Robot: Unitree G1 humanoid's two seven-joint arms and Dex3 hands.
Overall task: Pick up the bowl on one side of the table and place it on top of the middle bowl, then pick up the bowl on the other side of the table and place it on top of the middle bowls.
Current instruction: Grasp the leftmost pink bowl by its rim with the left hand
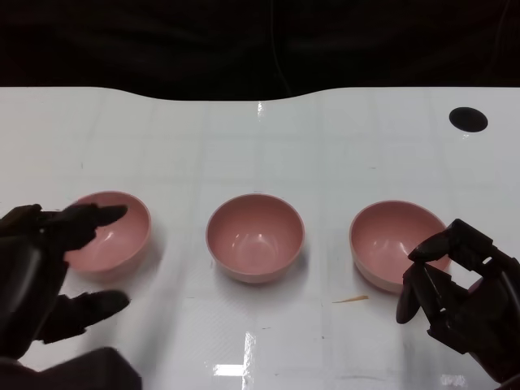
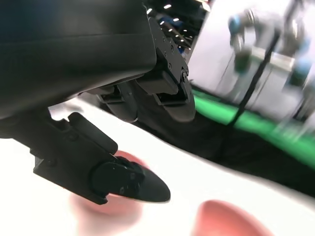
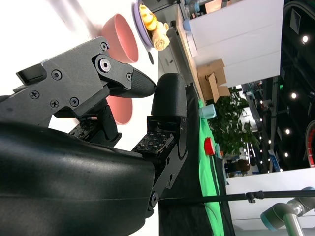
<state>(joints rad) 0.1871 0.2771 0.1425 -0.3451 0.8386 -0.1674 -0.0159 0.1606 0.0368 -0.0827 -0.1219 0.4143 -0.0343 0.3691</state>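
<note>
Three pink round plastic bowls stand apart on the white table (image 1: 260,146), none stacked. Left robot hand (image 1: 49,276) spread wide about the left bowl (image 1: 110,231), gripping nothing; right robot hand (image 1: 455,284) empty, fingers loosely curled, beside the right bowl (image 1: 394,240). First pickup pending: close on the rim, lift, carry to the middle bowl (image 1: 255,236).

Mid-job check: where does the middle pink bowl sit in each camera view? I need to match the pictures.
Head view: middle bowl sits at centre, between the left bowl and the right bowl.
Left wrist view: probably the blurred pink shape at the lower edge; the one behind the left hand is the left bowl.
Right wrist view: likely the pink bowl above the right hand.
Shared landmark: white table.
</note>
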